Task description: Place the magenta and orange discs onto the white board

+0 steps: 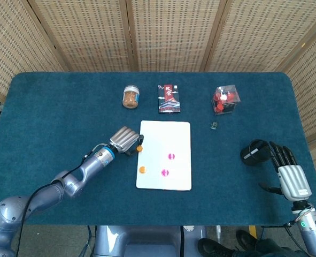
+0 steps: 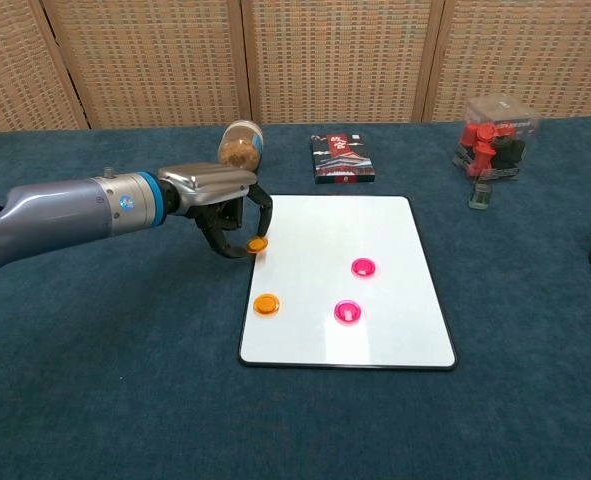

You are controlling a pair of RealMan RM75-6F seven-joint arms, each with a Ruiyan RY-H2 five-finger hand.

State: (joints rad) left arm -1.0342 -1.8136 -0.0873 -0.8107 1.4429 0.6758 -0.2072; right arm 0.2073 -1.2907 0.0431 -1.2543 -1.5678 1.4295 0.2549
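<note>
Orange plastic disc [image 2: 258, 243], pinched in the left robot hand's [image 2: 223, 207] curled fingertips, is hanging at the flat white board's [image 2: 395, 345] left edge, board surface lying immediately rightward.

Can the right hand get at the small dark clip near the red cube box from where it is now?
Not directly: the right hand is open, but a black container separates it from the clip.

Left hand [image 2: 225, 205] w/ orange disc [image 2: 258, 243], apparently over board [image 2: 375, 340] edge.
</note>
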